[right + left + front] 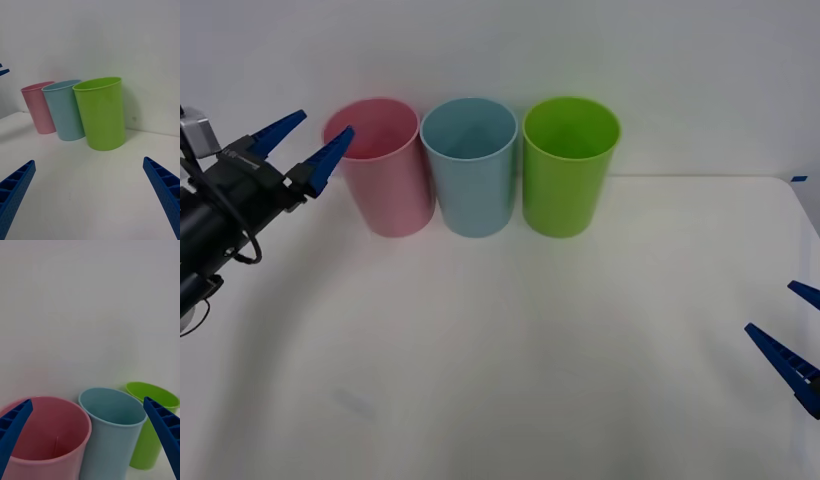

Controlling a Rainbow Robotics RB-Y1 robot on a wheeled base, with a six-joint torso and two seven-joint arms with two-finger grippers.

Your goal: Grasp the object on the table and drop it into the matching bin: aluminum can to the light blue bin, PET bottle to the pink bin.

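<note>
Blue fingers apart on both: left gripper (pixel 302 147) beside pink bin (pixel 380 170) rim, right gripper (pixel 792 330) near table (pixel 530 350) edge.

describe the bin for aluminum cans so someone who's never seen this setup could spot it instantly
Look to the far edge of the white table, where three tall cup-shaped bins stand in a row against the wall. The one you want is the light blue bin, in the middle. A pink bin stands on its left and a lime green bin on its right.
</note>
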